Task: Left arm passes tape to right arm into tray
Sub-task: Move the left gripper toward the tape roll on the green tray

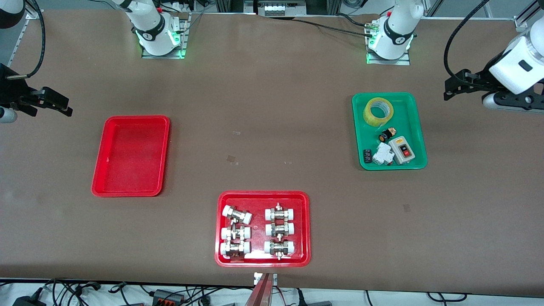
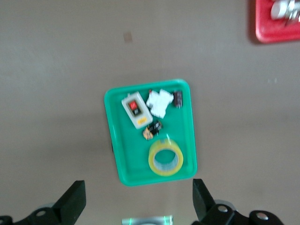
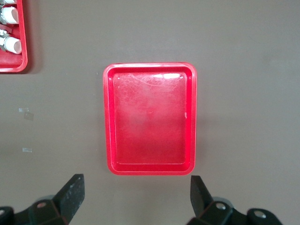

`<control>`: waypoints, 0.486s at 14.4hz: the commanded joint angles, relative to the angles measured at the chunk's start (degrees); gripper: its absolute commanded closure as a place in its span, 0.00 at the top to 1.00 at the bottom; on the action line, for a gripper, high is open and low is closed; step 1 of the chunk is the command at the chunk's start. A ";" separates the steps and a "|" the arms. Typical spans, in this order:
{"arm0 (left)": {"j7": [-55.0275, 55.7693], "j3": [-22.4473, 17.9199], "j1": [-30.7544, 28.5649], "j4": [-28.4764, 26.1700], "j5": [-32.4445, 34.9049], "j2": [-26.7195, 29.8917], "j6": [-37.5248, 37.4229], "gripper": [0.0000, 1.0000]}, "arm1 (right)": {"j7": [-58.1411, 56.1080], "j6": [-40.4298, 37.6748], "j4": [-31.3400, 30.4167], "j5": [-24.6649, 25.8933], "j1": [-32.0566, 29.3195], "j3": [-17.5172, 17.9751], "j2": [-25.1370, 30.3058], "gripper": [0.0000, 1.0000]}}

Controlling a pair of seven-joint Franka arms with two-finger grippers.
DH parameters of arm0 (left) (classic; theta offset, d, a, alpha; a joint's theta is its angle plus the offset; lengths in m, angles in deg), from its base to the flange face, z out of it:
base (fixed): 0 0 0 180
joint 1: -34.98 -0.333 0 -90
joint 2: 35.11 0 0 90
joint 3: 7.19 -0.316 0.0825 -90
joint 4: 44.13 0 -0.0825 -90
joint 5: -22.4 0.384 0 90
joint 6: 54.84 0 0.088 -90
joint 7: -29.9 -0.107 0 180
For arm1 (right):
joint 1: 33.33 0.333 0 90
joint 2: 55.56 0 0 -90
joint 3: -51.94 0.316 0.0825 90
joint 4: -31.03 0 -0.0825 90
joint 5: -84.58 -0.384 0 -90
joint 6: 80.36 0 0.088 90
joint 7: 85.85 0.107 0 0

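Nearest the front camera, on the brown desk (image 1: 272, 127): red tray of fittings (image 1: 263, 260) with six white-capped metal fittings (image 1: 257, 231) lying in two columns.

Farther up, toward the right arm's end: plain red tray (image 1: 131, 189), flat on the desk, with only its glossy floor showing. Seen from directly above in the right wrist view (image 3: 150, 169).

Toward the left arm's end, slightly farther from the front camera: green tray (image 1: 416, 127). Inside it, at the end nearest the front camera, a grey switch box (image 1: 402, 149) with a red button, a white breaker (image 1: 381, 155) and a small black part (image 1: 366, 154); then a small black-and-orange component (image 1: 386, 134); farthest, the tape (image 1: 378, 111), resting apart from the others with its round hole facing up. Untouched.

Left gripper (image 1: 451, 89) up in the air off the green tray's outer side, fingers (image 2: 74, 199) spread wide apart, holding nothing. Right gripper (image 1: 59, 106) in the air off the red tray's outer side, fingers (image 3: 72, 192) likewise spread wide, holding nothing.
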 commanded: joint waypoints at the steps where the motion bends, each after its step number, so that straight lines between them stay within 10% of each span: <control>1: 0.09 0.54 0.14 -6.60 -1.84 -1.51 -0.84 1.00 | 0.67 -0.66 -0.31 -0.09 0.02 0.22 1.08 1.00; 7: 1.33 1.25 -0.65 -34.89 -5.44 -1.69 15.12 1.00 | 0.42 -0.74 -0.04 -0.09 0.02 0.31 0.56 1.00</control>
